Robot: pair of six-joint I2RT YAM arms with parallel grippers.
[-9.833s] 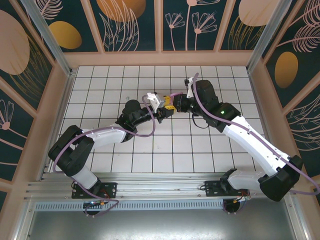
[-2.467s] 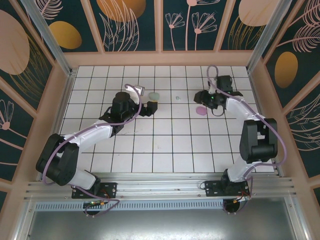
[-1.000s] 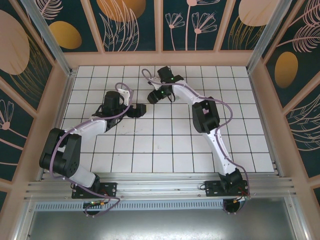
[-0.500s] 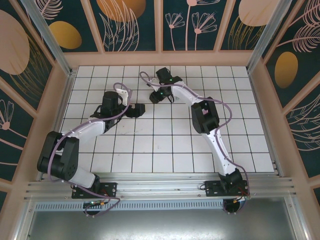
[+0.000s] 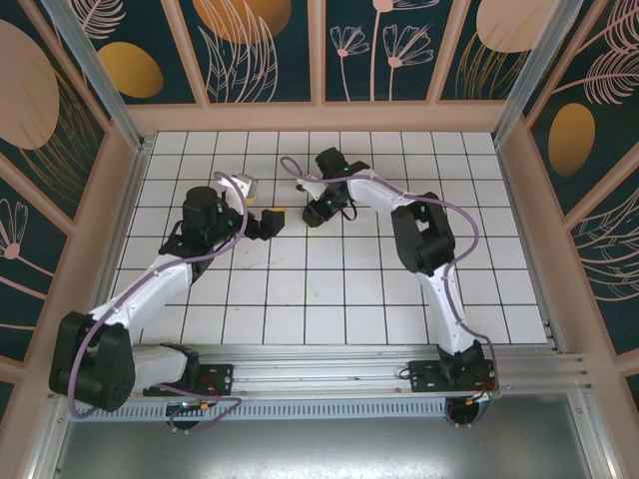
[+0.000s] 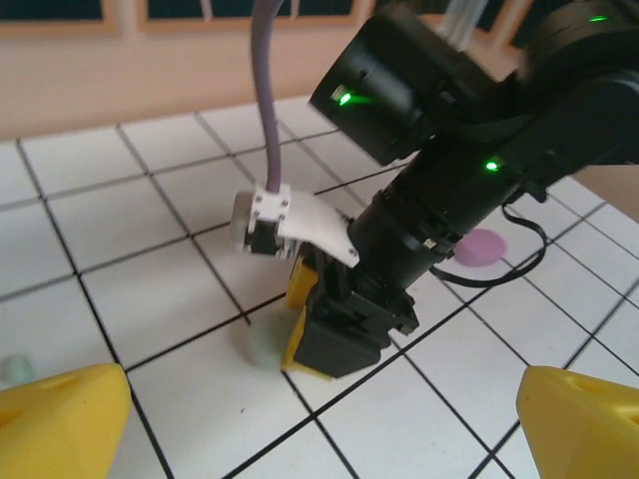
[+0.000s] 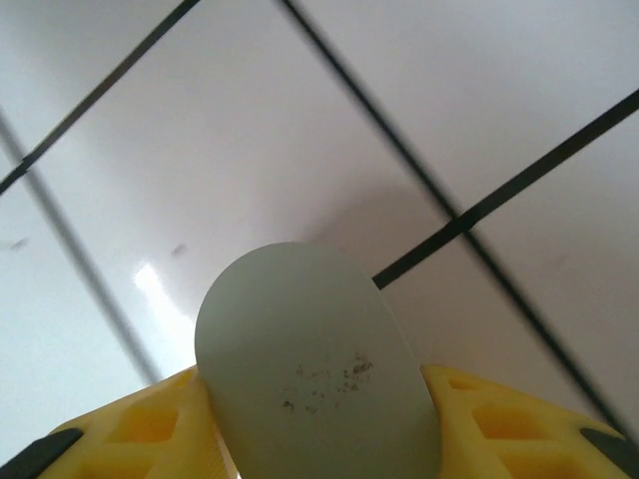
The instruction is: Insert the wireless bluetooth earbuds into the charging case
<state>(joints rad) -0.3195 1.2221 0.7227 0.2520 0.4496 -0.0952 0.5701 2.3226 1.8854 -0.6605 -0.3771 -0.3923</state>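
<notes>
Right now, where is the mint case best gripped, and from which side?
Across its short width, coming straight down: the mint case lies flat on the tiles, a smooth rounded pebble with no handle. The right end effector has yellow fingers flanking it this way.

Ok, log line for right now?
left end effector open | right end effector shut on mint case | pink case lying free

- Two arms: left arm, right arm.
- Two grippers: left gripper, right gripper.
- One mint case.
- One pink case.
- One mint earbud.
</notes>
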